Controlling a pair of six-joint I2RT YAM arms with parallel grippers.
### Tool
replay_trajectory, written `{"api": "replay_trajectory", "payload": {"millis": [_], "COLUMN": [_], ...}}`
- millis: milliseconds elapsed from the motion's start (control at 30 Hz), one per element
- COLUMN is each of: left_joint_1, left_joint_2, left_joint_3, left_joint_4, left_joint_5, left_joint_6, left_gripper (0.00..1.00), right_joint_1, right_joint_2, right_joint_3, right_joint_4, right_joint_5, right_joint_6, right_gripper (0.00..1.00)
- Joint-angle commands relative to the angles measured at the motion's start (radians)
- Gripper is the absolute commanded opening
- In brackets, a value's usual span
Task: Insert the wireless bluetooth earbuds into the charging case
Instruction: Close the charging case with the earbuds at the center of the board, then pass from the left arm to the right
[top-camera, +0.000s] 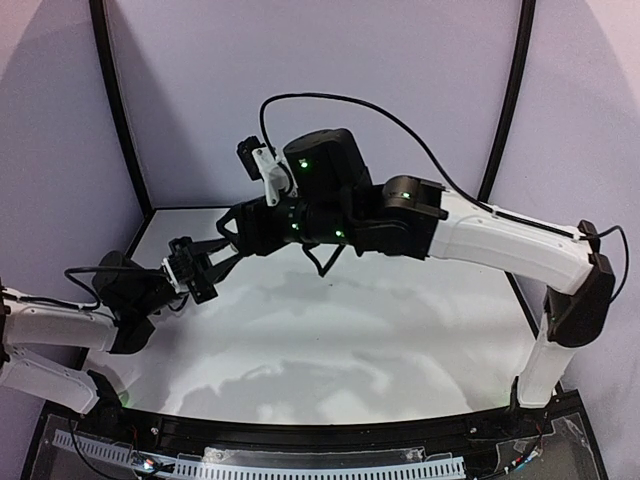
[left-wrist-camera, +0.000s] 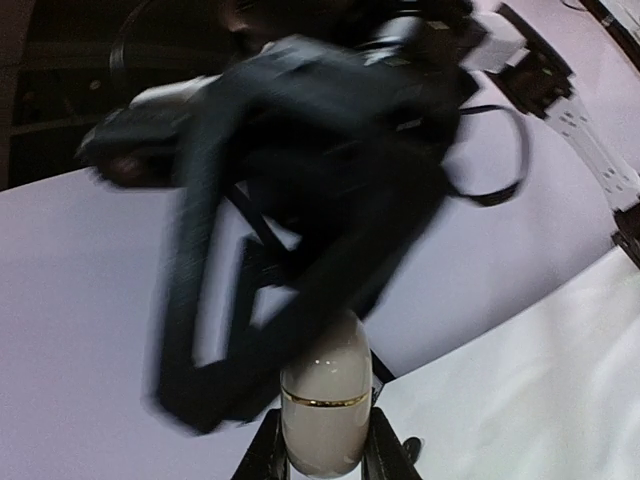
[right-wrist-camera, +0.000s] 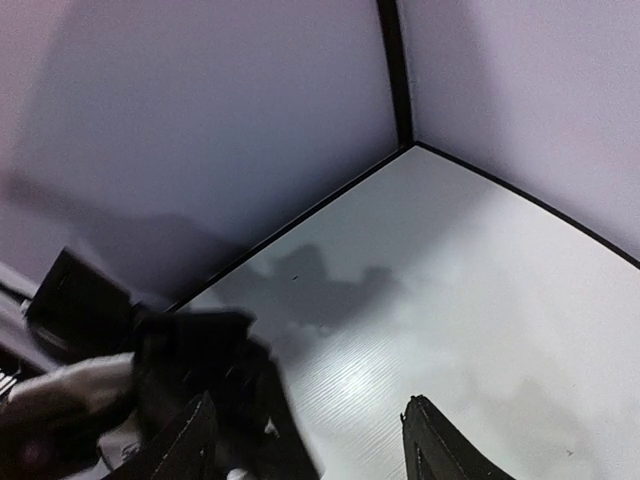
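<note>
- While my left hand (left-wrist-camera: 325, 460) is clenched on the case (left-wrist-camera: 322, 400), the case stands upright between its two fingers. It is white and oval, with a thin gold line round its middle.
- The left hand holds the case over the left rear part of the tabletop (top-camera: 380, 340), near the back corner.
- My right arm reaches across from the right side, and my right hand (right-wrist-camera: 312, 450) meets the left one there, tip to tip in the top view.
- The right hand is released: its fingers (right-wrist-camera: 195, 445) stand apart, and bare tabletop shows in the gap between them.
- From the left wrist, the right hand is a dark blur just above and beside the case. One finger runs down past the case's left side and the other ends near its top.
- Because of the blur, I cannot tell whether either right finger touches the case.
- I cannot make out the buds in any view; they may be hidden by the hands or lost in the blur.
</note>
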Motion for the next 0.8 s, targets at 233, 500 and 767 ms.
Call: {"api": "replay_trajectory", "payload": {"millis": [233, 500, 767], "left_joint_1": [0.088, 0.121, 0.124], "left_joint_2": [-0.076, -0.019, 0.066], "left_joint_3": [0.175, 0.246, 0.361], "left_joint_4": [-0.172, -0.087, -0.114], "left_joint_5": [0.157, 0.313, 0.3], "left_joint_6": [-0.784, -1.307, -1.428], "left_gripper": [0.01, 0.01, 0.01], "right_joint_1": [-0.043, -0.149, -0.254], "right_joint_2": [-0.274, -0.452, -0.292], "right_joint_3": [-0.138, -0.375, -0.201], "right_joint_4": [0.172, 0.447, 0.301], "right_joint_5": [-0.073, -0.274, -0.636], "right_joint_6": [-0.13, -0.206, -0.277], "right_gripper": [0.85, 0.96, 0.96]}}
